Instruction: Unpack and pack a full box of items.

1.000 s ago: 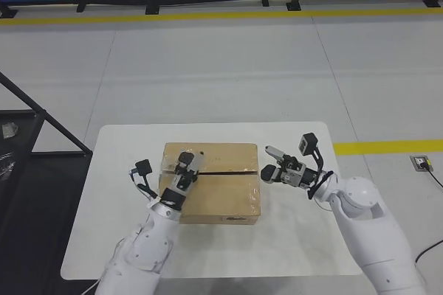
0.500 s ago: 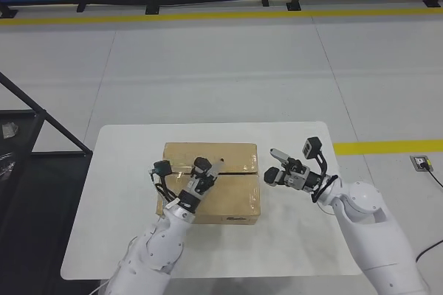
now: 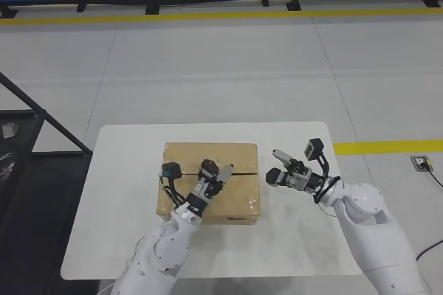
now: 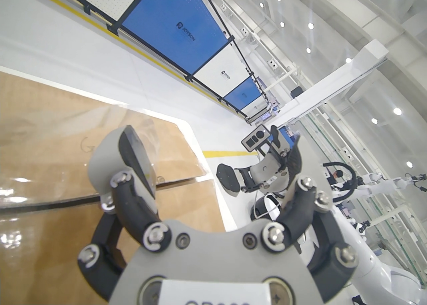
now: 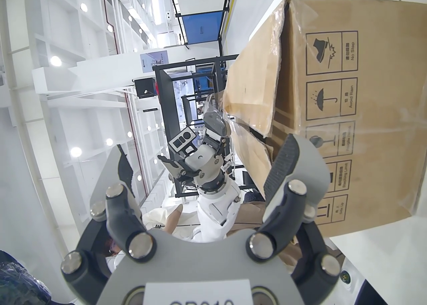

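Note:
A closed brown cardboard box (image 3: 214,153) sits in the middle of the white table (image 3: 118,221). Loose clear tape lies along its top seam. My left gripper (image 3: 215,171) hovers open over the seam, toward the box's right end; the left wrist view shows its fingers (image 4: 136,159) spread above the box top (image 4: 50,119). My right gripper (image 3: 273,167) stands open just off the box's right end. In the right wrist view that gripper (image 5: 203,166) faces the end panel (image 5: 333,86) with printed handling symbols, and the top flaps gape slightly there.
White table surface runs around the box on every side, widest at the left and right. A black metal rack (image 3: 15,147) stands off the table's left edge. A yellow floor line (image 3: 391,146) lies to the right.
My left gripper has slid rightward along the box's top seam. The right gripper has drawn back slightly from the box's end. The box has not moved.

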`<state>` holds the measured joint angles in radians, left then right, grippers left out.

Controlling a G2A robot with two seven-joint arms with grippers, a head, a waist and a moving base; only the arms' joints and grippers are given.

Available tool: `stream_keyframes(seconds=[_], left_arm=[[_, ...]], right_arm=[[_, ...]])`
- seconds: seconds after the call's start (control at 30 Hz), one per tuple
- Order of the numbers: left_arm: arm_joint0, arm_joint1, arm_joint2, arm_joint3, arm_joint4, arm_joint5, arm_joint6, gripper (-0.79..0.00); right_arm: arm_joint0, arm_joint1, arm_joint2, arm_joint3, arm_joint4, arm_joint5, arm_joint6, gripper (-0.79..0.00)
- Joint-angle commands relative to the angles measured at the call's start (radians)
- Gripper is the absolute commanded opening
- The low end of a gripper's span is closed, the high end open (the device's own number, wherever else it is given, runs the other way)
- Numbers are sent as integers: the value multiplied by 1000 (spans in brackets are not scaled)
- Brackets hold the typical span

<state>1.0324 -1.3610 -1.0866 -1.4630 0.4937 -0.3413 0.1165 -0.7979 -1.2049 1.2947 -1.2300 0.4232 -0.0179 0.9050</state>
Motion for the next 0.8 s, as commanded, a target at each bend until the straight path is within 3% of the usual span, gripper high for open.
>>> stream_keyframes(seconds=[0.0,0.33,0.57,0.77], left_arm=[[2,-2,2,-6,0,1,-4,0],[-37,-19,27,30,2,33,-17,0],[-66,-33,48,53,15,54,3,0],[-82,-44,68,70,41,64,8,0]], right_arm=[[1,0,-1,2,1,-1,0,0],[-15,6,22,-6,23,-28,-20,0],[-80,17,102,-68,124,-119,-1,0],[-138,31,169,-123,163,-127,27,0]])
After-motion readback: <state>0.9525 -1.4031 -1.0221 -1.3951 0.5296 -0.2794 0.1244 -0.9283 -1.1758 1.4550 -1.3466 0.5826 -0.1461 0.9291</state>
